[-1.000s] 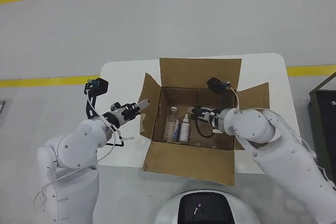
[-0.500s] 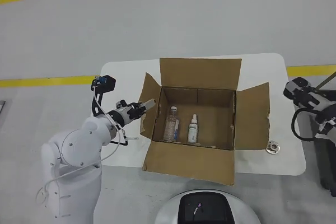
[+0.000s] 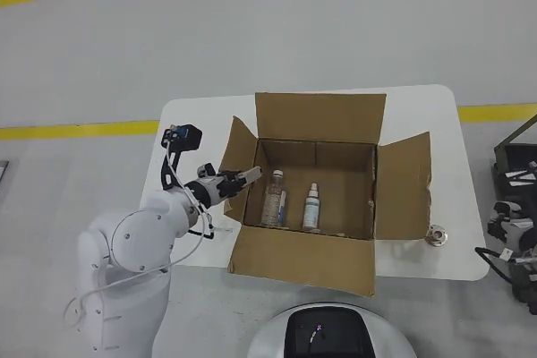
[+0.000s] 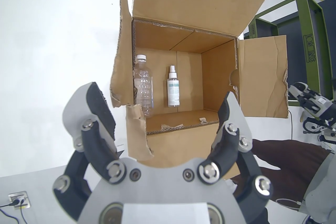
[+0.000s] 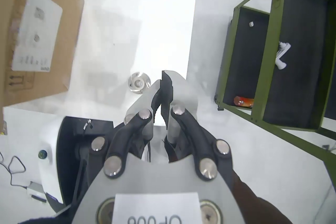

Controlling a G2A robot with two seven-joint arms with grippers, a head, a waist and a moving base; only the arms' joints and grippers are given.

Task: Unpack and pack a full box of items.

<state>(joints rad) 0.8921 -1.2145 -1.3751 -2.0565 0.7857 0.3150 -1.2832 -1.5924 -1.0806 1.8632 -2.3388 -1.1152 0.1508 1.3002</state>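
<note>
box (image 3: pixel 304 259) open on table (image 3: pixel 197 125), water bottle (image 3: pixel 272 199) and spray bottle (image 3: pixel 311 208) lying side by side inside. left gripper (image 3: pixel 249 172), spread wide and empty, just beside the box's left flap. right gripper (image 5: pixel 164 89), closed on nothing, beyond the table's right end, well apart from the box.

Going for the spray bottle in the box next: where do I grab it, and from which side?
Grip the spray bottle across its labelled body, coming straight down through the open top of the box. It seems to lie flat, apart from the water bottle and walls, so there's room either side.
</note>
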